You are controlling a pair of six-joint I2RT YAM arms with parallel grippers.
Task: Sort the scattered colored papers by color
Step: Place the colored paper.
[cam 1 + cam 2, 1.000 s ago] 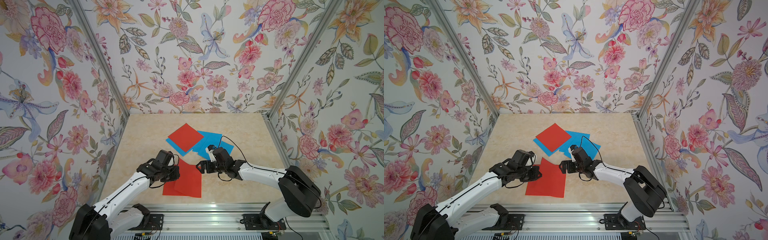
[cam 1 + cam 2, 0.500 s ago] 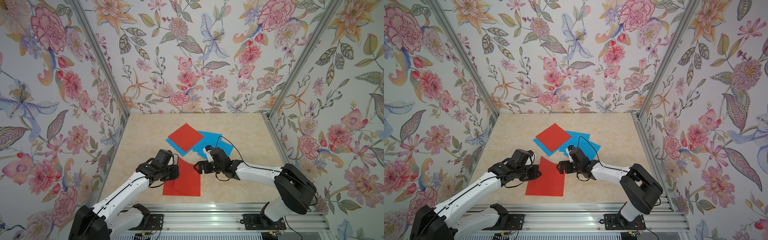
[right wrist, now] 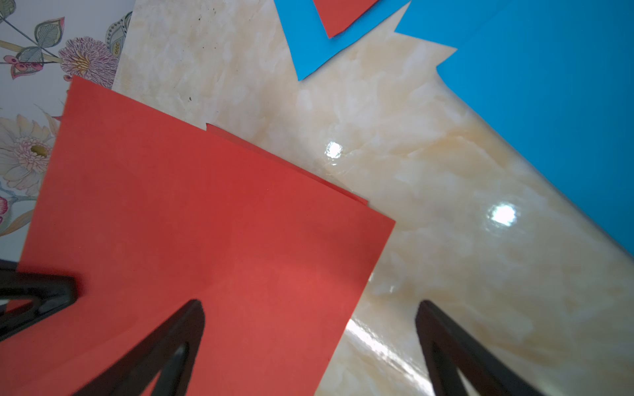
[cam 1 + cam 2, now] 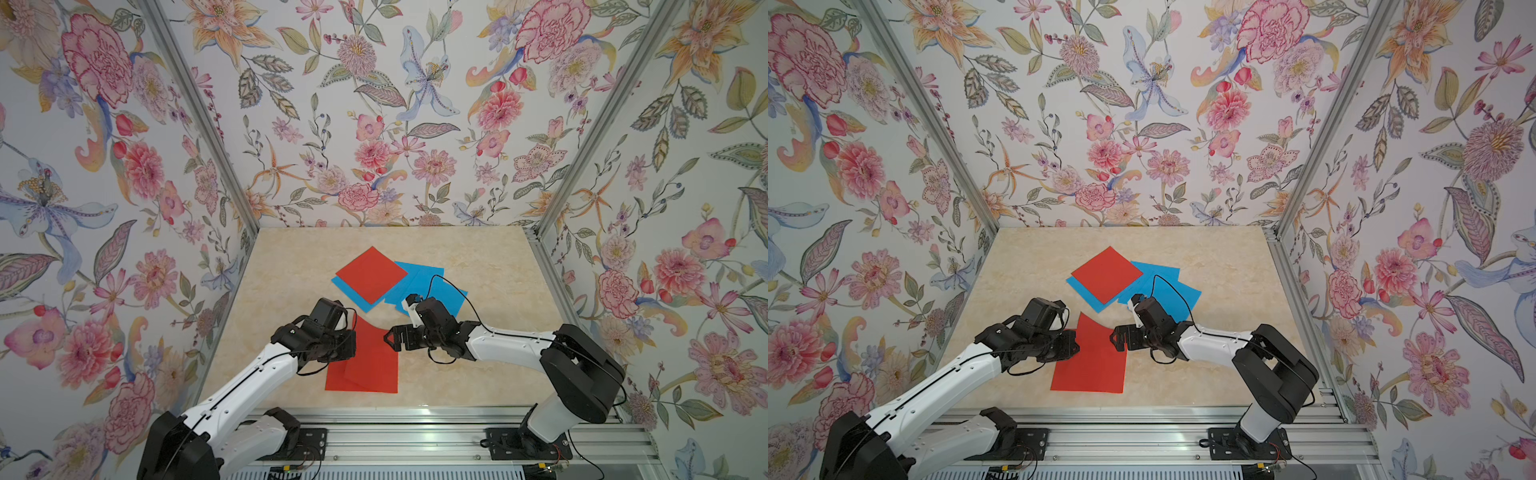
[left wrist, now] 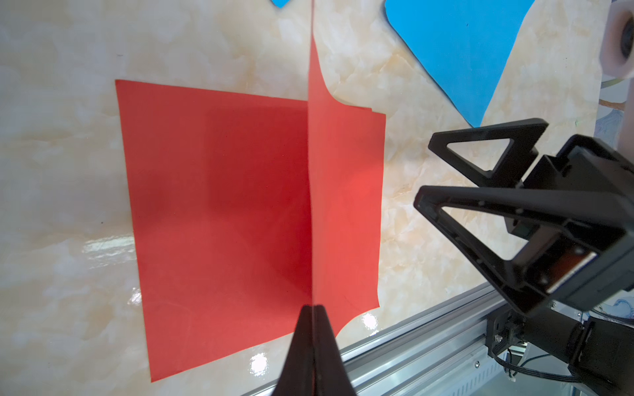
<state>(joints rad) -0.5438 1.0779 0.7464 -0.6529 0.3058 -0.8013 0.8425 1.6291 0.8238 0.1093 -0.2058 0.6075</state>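
In both top views two red papers overlap near the table's front: a flat one (image 4: 336, 380) (image 4: 1063, 382) and an upper one (image 4: 374, 353) (image 4: 1100, 357). My left gripper (image 4: 353, 345) (image 4: 1075, 347) (image 5: 313, 308) is shut on the upper sheet's left edge, which shows edge-on in the left wrist view (image 5: 343, 205) over the flat sheet (image 5: 212, 212). My right gripper (image 4: 390, 336) (image 4: 1115, 336) (image 5: 424, 171) (image 3: 308, 305) stands open at that sheet's right edge (image 3: 206, 223), holding nothing. A third red paper (image 4: 371, 274) lies on overlapping blue papers (image 4: 440, 291) (image 4: 1167, 291) farther back.
The beige marble table (image 4: 490, 266) is closed in by floral walls on three sides. An aluminium rail (image 4: 415, 415) runs along its front edge, just below the red sheets. Bare tabletop lies to the left and right of the papers.
My right gripper has crept a little to the left, toward the held red sheet. That sheet has slid slightly left over the flat one. The left gripper stays shut.
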